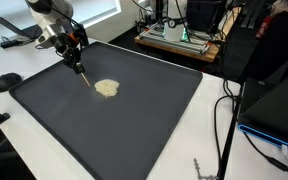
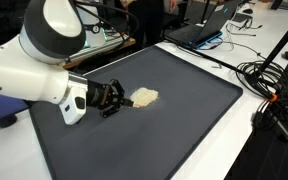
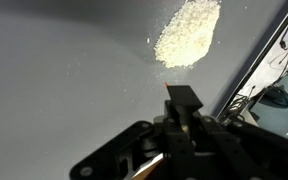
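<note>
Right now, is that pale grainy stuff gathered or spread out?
Gathered: the pale grainy pile forms one compact patch on the flat black mat, in all three views.

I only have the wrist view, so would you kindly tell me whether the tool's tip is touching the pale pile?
Observer: In an exterior view the thin tool slants down from the shut gripper, its tip just short of the pale pile.
Operator: Thank you; what lies beyond the mat?
Observer: A round black object sits on the white table beside a corner of the dark mat.
</note>
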### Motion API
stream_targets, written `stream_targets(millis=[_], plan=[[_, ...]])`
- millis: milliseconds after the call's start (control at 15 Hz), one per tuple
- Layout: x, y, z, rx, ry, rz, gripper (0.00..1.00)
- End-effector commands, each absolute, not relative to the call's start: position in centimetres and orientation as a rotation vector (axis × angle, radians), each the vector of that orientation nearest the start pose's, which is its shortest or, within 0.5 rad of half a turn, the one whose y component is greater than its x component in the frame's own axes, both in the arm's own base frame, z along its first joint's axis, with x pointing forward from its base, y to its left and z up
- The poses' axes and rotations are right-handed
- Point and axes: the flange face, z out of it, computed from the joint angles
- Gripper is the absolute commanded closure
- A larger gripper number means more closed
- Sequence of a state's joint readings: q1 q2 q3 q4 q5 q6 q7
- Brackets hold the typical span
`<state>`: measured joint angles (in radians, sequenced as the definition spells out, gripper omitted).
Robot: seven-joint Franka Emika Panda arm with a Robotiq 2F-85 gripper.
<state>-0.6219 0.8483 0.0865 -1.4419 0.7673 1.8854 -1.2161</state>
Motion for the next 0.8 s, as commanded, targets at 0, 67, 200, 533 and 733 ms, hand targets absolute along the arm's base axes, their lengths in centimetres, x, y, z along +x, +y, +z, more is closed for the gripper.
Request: stream_targets(millis=[0,67,200,533,733], plan=[[59.5,-32.6,17.0,-2.236,-0.382,-0.508,0.97],[59.0,-32.8,16.7,-2.221,-0.408,-0.541,0.97],[58.0,-33.2,16.2,-2.193,-0.466,-0.593,0.97],[56.0,-33.3,15.6,-2.11,-0.61,-0.724,0.97],[54.8,-33.0,15.6,-2.091,-0.673,-0.792,0.97]])
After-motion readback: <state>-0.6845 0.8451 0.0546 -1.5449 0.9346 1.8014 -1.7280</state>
